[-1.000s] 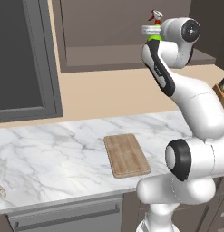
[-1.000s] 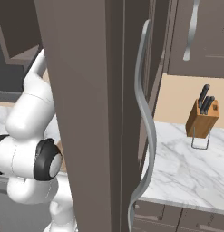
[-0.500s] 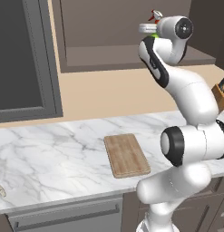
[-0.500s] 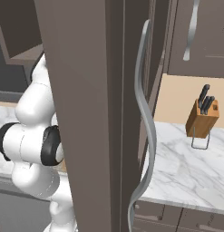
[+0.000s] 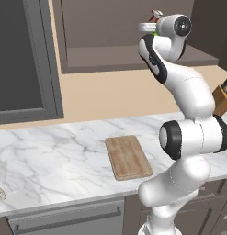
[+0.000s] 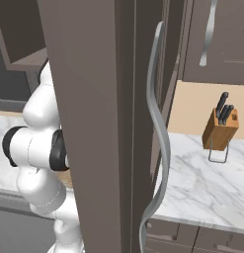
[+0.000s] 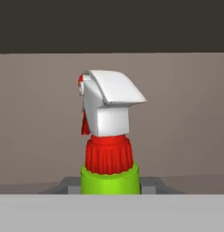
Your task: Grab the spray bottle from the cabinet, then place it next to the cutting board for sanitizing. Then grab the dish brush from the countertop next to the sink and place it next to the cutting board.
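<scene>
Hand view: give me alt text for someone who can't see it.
A spray bottle stands upright, close to the camera: green neck, red ribbed collar, white trigger nozzle pointing left. Behind it is the plain brown cabinet wall.

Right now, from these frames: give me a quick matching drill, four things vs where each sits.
Things:
1. spray bottle
2. cutting board
3. knife block
4. cabinet door handle

Places:
A. flat on the marble counter, in front of the arm
B. right at the hand camera, up at the cabinet
C. counter by the tan wall
D. close to the right base camera

Pairs: 1-B, 2-A, 3-C, 4-D
</scene>
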You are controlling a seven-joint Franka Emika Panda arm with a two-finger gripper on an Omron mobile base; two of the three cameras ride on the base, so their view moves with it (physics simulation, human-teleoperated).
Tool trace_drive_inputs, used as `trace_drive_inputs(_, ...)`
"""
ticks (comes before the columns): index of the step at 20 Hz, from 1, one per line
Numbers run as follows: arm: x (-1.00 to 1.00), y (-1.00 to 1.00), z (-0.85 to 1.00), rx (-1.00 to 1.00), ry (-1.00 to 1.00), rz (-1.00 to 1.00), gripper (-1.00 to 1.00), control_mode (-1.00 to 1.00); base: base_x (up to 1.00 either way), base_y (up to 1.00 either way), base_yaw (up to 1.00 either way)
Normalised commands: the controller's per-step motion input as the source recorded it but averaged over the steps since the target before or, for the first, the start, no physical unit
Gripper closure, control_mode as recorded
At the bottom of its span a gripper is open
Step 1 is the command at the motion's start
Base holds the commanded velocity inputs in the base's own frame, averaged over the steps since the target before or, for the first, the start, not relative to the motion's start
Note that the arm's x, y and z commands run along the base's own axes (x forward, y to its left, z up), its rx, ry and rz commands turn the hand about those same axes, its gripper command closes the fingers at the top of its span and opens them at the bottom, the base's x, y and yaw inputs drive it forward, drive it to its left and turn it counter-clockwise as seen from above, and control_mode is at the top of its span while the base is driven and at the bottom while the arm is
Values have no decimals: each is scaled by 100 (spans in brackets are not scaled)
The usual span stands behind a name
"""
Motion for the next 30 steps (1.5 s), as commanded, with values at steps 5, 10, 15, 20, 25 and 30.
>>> trace_drive_inputs(5, -56, 0, 0, 0, -8, 1, 100, -100, 0, 0, 0)
trace_drive_inputs(10, -68, 0, 0, 0, -11, 8, 100, -100, 0, 0, 0)
trace_drive_inputs(15, -95, 0, 1, 0, -18, 8, 100, -100, 0, 0, 0)
trace_drive_inputs(20, -100, 0, 1, 0, -11, 3, 100, -100, 0, 0, 0)
trace_drive_inputs(25, -100, 0, 3, 0, 0, 0, 100, -100, 0, 0, 0)
trace_drive_inputs(30, -100, -3, -47, -3, 2, 1, 100, -100, 0, 0, 0)
